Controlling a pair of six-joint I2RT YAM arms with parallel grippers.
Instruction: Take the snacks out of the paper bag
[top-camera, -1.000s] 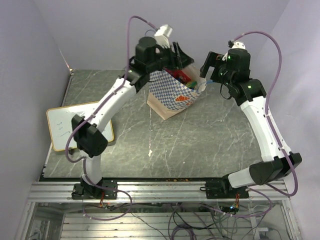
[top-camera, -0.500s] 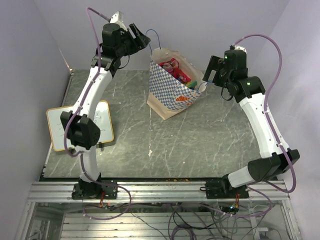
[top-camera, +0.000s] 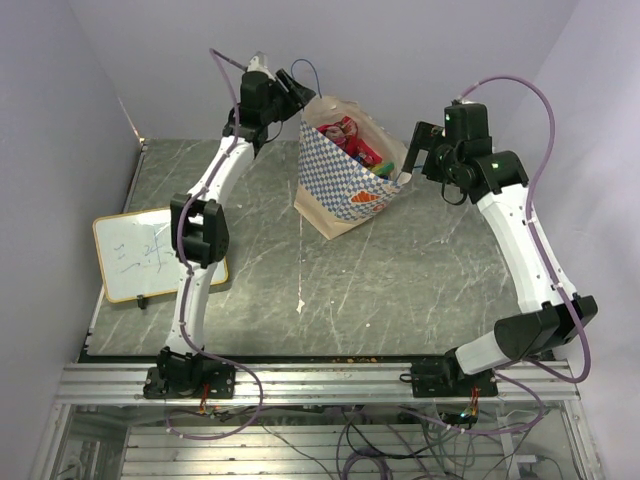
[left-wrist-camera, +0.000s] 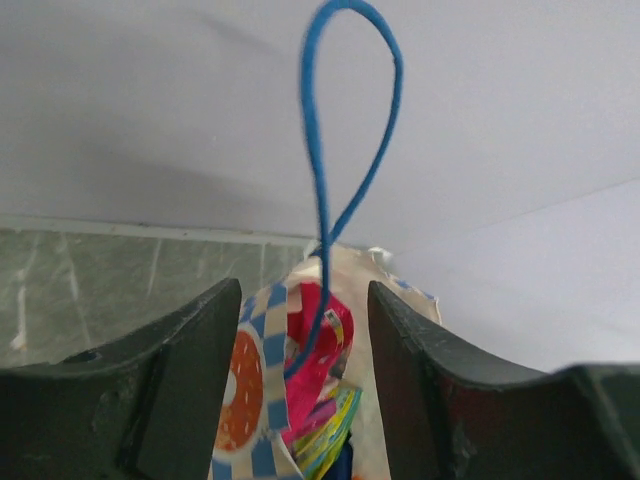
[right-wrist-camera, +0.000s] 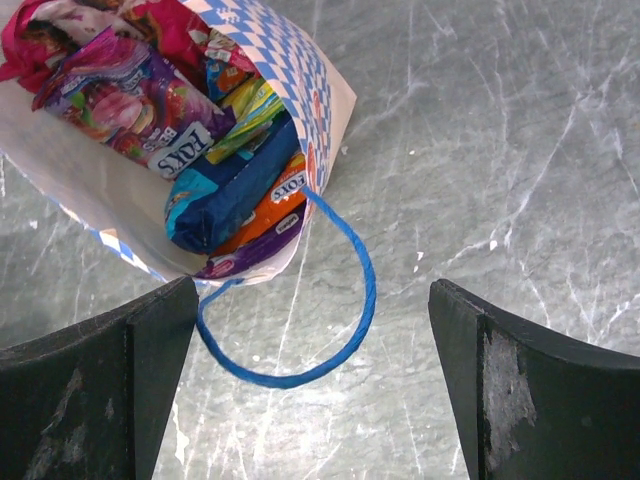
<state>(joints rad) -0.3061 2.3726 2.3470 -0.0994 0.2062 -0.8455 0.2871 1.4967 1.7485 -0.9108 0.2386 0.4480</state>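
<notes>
Looking down from the top camera, you have the paper bag (top-camera: 345, 195) at the far middle of the table (top-camera: 420, 280), between the two arms. Its bottom sits toward you. Its long axis runs from there away and to the right, so the mouth faces up and toward the right arm. It is standing, not lying flat on its side.

The snacks (top-camera: 348, 138) are all inside, bunched at the mouth. Your right wrist camera shows a purple packet (right-wrist-camera: 130, 100) across the cream inside. A blue packet (right-wrist-camera: 230, 190) and an orange packet (right-wrist-camera: 280, 200) lie side by side, their long axes pointing down into the corner of the mouth. A pink one sits deeper in.

Your left gripper (top-camera: 297, 88) is raised just left of the bag's far rim. Its jaws stand moderately apart, and one blue cord handle (left-wrist-camera: 315, 150) rises as an upright loop through the gap. The cord is not pinched; whether it brushes a finger is unclear.

Your right gripper (right-wrist-camera: 310, 290) is spread wide and holds nothing. It hangs just right of the mouth, over the second handle (right-wrist-camera: 365, 290), whose loop reaches out over the table from the bag's edge.

A white writing board (top-camera: 140, 255) lies at the table's left edge, well apart from the bag.
</notes>
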